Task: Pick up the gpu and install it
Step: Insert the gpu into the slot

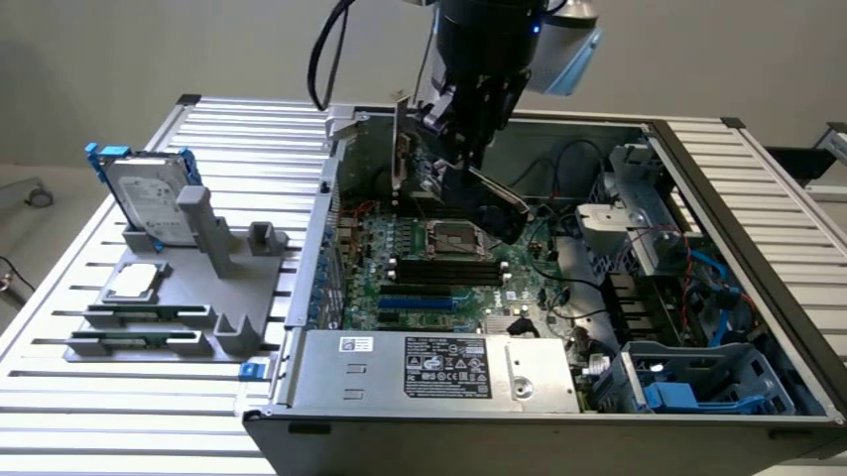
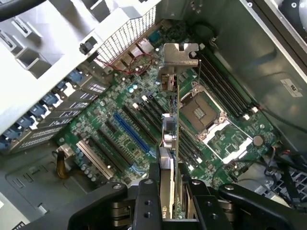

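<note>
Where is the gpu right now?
In the wrist view the gpu hangs edge-on in the gripper, over the motherboard between the expansion slots and the CPU socket.

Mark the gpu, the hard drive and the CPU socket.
gpu [image 2: 170, 136]: wrist view, card's upturned edge.
hard drive [image 1: 142, 196]: exterior view, silver face.
CPU socket [image 2: 201, 112]: wrist view, socket centre.

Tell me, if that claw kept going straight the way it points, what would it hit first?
The gripper is shut on the gpu, which sticks out ahead of it. Going straight on, the card would probably meet the motherboard first, beside the CPU socket; depth is hard to judge.
</note>
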`<action>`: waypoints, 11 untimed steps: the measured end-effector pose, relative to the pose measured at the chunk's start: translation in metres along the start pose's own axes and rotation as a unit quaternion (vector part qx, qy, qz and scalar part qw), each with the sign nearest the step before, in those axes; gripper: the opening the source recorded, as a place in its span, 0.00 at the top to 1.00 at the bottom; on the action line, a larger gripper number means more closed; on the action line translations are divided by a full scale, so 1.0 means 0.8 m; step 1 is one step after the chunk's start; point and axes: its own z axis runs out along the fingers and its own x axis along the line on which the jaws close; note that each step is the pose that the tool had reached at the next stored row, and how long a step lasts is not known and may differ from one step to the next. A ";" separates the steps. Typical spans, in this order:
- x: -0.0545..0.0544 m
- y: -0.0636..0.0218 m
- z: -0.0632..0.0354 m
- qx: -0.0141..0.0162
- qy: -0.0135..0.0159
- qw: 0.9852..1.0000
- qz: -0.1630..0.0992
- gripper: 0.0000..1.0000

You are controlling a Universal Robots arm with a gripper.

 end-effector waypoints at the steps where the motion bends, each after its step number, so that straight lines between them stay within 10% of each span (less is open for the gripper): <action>1: 0.000 0.000 0.001 0.000 0.000 1.000 -0.009 0.74; 11: 0.000 -0.001 0.013 -0.004 0.003 0.995 -0.100 0.74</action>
